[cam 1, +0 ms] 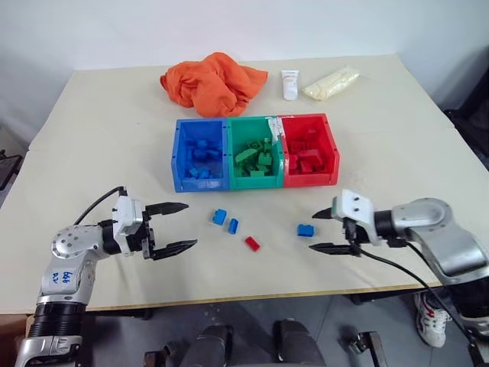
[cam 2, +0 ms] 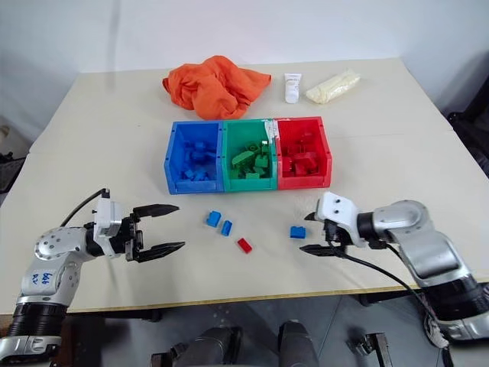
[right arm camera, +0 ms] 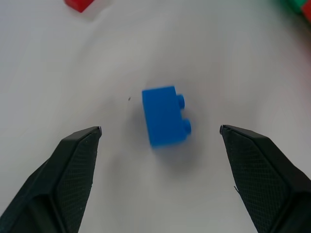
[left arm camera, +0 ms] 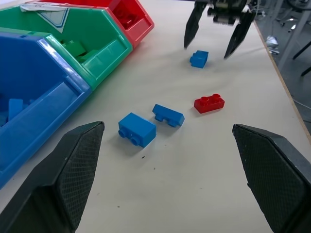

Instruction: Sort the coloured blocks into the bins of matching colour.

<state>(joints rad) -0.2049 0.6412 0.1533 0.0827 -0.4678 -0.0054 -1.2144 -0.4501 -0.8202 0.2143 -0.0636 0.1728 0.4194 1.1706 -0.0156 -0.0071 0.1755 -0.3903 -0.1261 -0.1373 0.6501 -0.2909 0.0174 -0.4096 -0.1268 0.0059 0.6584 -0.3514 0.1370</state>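
Surface (cam 1: pixel 114 138) bearing 3 joined bins (cam 1: pixel 255 151): blue, green, red. My left gripper (cam 1: pixel 174 227) and right gripper (cam 1: pixel 322 231): fingers apart, empty. Between them, 3 blue blocks (cam 1: pixel 219 216) (cam 1: pixel 233 225) (cam 1: pixel 306 230) and 1 red block (cam 1: pixel 252 244) near the bins.

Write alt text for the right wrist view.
The open right gripper hovers over a single blue block lying on its side on the pale table, the block centred between the two black fingers and untouched. A red block's corner shows beyond.
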